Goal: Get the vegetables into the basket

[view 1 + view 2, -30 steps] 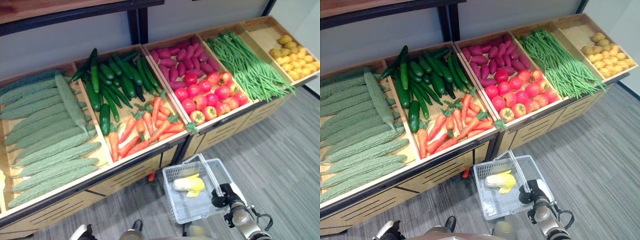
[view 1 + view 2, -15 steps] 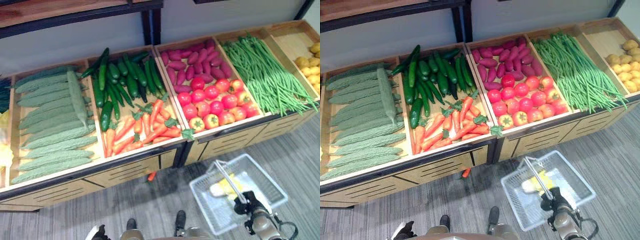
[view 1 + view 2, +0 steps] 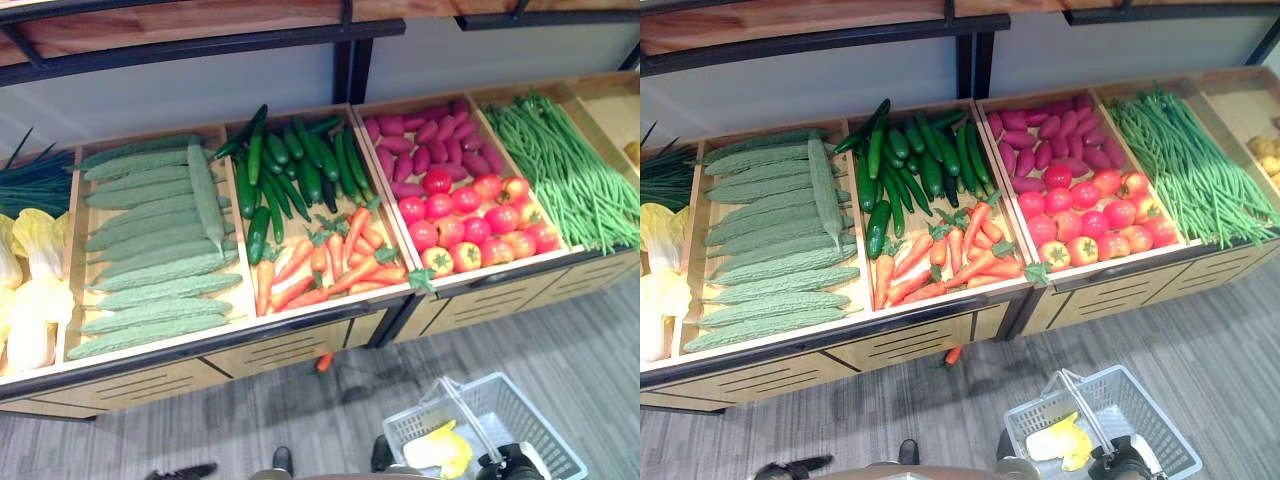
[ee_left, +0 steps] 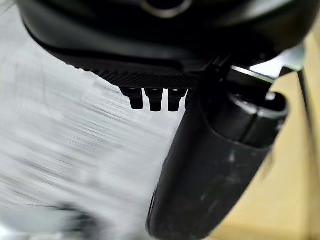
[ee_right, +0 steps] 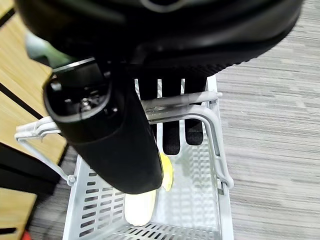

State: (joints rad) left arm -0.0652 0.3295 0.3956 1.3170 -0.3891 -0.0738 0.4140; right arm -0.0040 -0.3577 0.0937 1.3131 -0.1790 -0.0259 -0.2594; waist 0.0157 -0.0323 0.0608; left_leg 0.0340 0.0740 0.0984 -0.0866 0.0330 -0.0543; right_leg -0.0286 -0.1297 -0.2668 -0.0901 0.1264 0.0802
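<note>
Right now your right robot hand (image 5: 125,130) has its fingers curled round the handle (image 5: 180,100) of the basket (image 3: 1140,405), which hangs low over the floor (image 3: 1240,330) with one pale yellow cabbage (image 3: 1058,442) inside. Your left robot hand (image 4: 210,165) shows up close, with its fingers spread open. Behind, carrots (image 3: 940,260), cucumbers (image 3: 905,165) and tomatoes (image 3: 1090,215) fill the shelf (image 3: 940,340).

Plastic, wood and carpet under my hands

My right hand (image 5: 115,135), smooth matt black casing, curls round the grey handle of the pale plastic lattice basket (image 5: 200,165). The display bins (image 3: 940,335) look like light, matt wood. The cucumbers (image 3: 910,160) and tomatoes (image 3: 1090,210) shine glossy; the bitter gourds (image 3: 770,250) are bumpy. The floor (image 3: 1220,360) is ribbed grey carpet.
</note>
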